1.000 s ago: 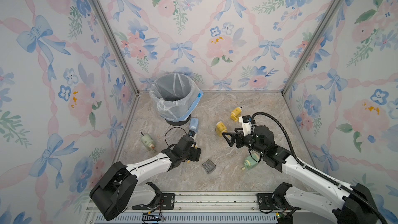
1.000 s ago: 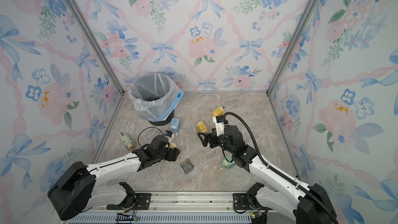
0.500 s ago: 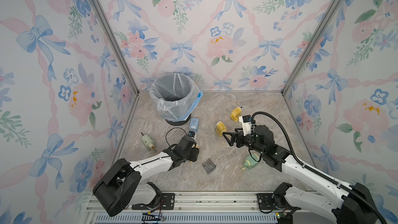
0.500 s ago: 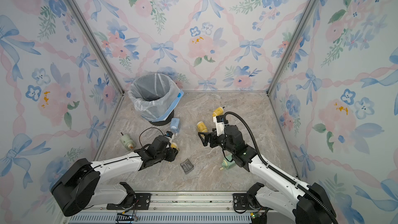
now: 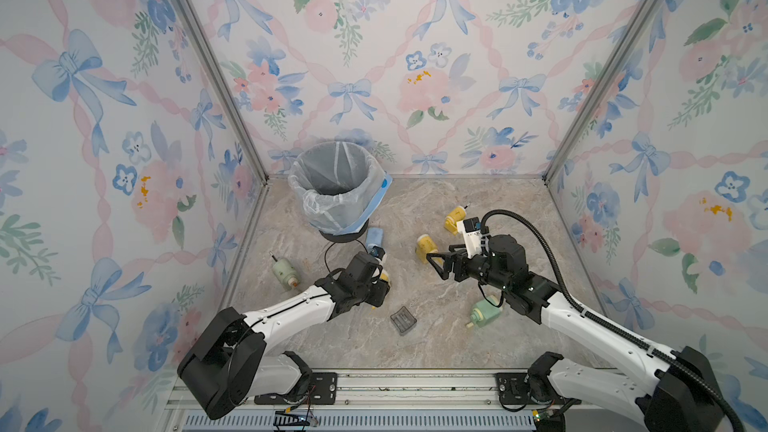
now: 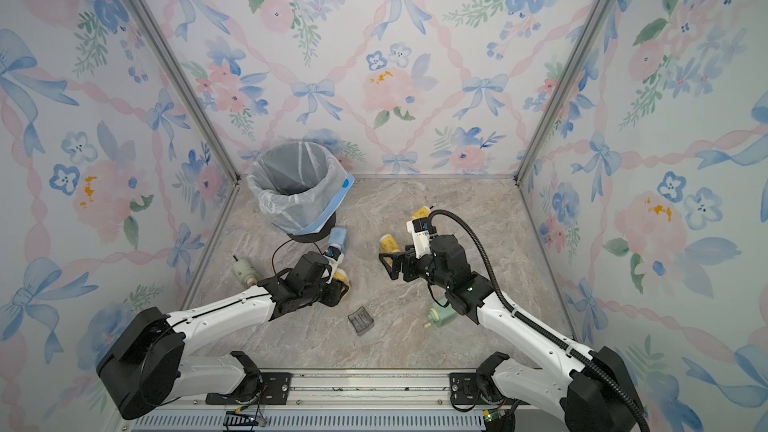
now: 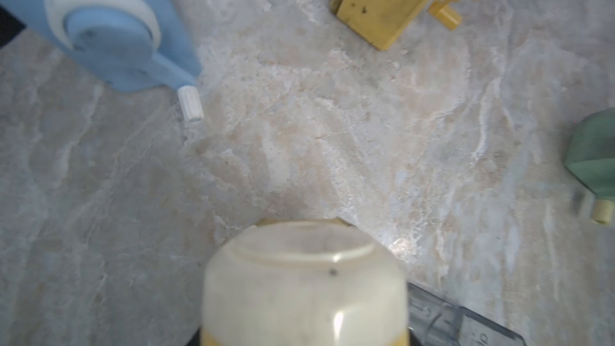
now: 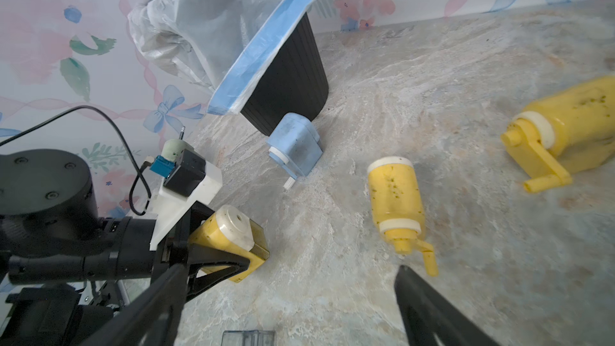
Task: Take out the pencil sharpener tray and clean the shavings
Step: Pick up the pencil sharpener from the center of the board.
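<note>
Left gripper (image 8: 226,239) clenched on a yellow sharpener (image 8: 238,224), right gripper (image 5: 439,263) released and empty, one tray (image 5: 403,320) lying loose near the left fingers (image 8: 213,262): emptying it apparently remains.

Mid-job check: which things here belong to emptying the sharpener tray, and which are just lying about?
Job: yellow sharpener gripped by the left end effector; loose clear tray; lined bin; open right end effector.

Lying about: blue sharpener; second yellow sharpener; third yellow sharpener; green sharpener near the left arm; green sharpener under the right arm.
</note>
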`<action>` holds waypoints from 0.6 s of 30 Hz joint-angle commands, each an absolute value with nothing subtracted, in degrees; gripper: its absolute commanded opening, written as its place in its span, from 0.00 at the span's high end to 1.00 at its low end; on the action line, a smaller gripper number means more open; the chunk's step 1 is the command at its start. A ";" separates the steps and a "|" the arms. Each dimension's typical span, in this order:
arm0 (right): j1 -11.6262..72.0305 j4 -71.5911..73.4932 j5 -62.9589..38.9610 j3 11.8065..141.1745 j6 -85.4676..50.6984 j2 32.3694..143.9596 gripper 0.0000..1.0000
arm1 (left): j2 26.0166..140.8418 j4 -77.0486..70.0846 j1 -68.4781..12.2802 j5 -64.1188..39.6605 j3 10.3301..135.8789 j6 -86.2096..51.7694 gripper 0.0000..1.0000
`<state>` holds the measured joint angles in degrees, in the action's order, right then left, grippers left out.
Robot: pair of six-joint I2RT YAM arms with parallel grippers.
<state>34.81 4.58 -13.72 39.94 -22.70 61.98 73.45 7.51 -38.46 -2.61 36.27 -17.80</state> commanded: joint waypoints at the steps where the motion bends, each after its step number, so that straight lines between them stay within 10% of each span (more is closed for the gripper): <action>1: 33.11 0.92 -20.95 43.10 -20.18 62.51 0.03 | 71.96 9.94 -36.99 -10.97 40.86 -12.51 0.94; 18: 31.75 -13.36 -42.85 50.75 -16.01 61.17 0.14 | 73.31 11.60 -30.67 -51.06 45.98 -3.94 1.00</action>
